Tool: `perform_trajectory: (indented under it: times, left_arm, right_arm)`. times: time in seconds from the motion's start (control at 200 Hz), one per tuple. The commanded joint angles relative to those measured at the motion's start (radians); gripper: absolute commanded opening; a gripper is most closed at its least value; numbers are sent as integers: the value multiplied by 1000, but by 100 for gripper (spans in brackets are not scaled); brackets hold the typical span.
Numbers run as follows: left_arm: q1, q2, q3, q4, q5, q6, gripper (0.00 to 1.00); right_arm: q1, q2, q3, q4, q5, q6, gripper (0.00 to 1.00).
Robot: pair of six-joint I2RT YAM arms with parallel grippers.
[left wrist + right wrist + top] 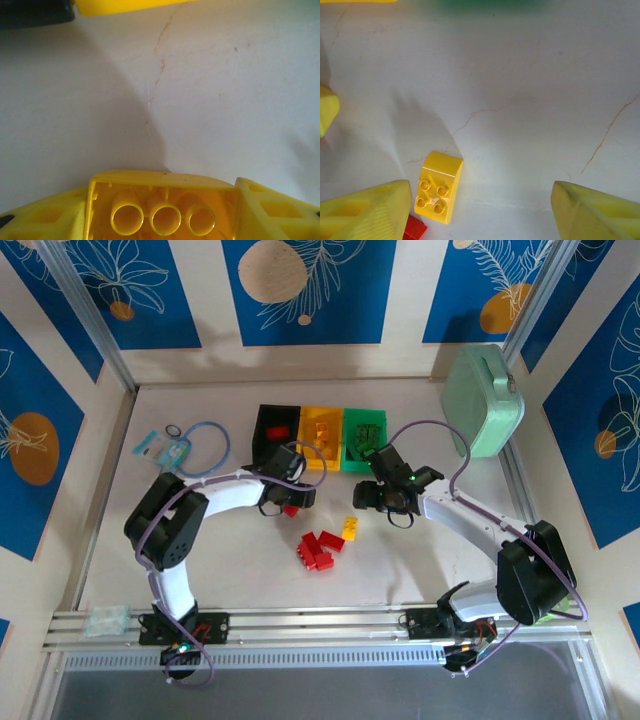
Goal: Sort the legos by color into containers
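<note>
The right pincer (481, 192) hangs spread over the tabletop (530, 100), with the loose yellow brick (439, 187) just beside its left-of-view finger. The brick's long axis points toward the green bin, and the right arm is nearer. The left pincer (163, 186) pinches a second yellow brick (162, 217)

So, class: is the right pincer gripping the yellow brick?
No: the yellow brick lies studs-up on the table, the right pincer wide open.
</note>
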Motion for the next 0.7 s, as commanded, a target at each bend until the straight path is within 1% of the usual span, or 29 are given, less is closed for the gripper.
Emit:
perform_trajectory:
  times: [0.0,0.11,0.23,0.695]
  left_arm:
    - [-6,-61,15,-35,-1,-1,51]
    - [-2,-75,76,-51,-8,11,51]
    - [6,-46,174,-79,-14,31,51]
    - [46,234,601,-178,-46,98,52]
  right_arm:
    - [-4,-8,-12,-4,-9,20,74]
    - [-4,-12,-13,-8,-9,20,74]
    - [-1,-19,-12,-13,-9,21,74]
    - [30,-36,-50,-16,-12,44,74]
